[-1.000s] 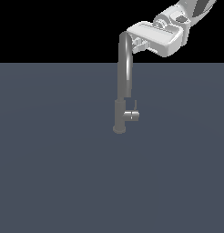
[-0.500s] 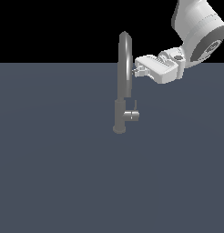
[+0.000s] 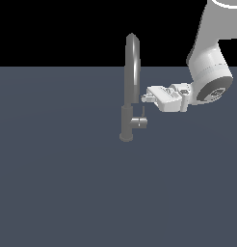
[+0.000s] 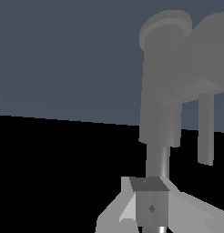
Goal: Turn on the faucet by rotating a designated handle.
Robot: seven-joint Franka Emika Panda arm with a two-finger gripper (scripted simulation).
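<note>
1 grey tap [image 3: 131,87] on dark surface [image 3: 67,183], side handle [image 3: 139,122] with thin lever, gripper [image 3: 145,97] just above handle, finger spacing unclear

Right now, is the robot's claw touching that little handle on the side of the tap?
Apart. In the exterior view the gripper hangs above the handle, with dark floor showing between its fingers and the handle's thin lever.
</note>
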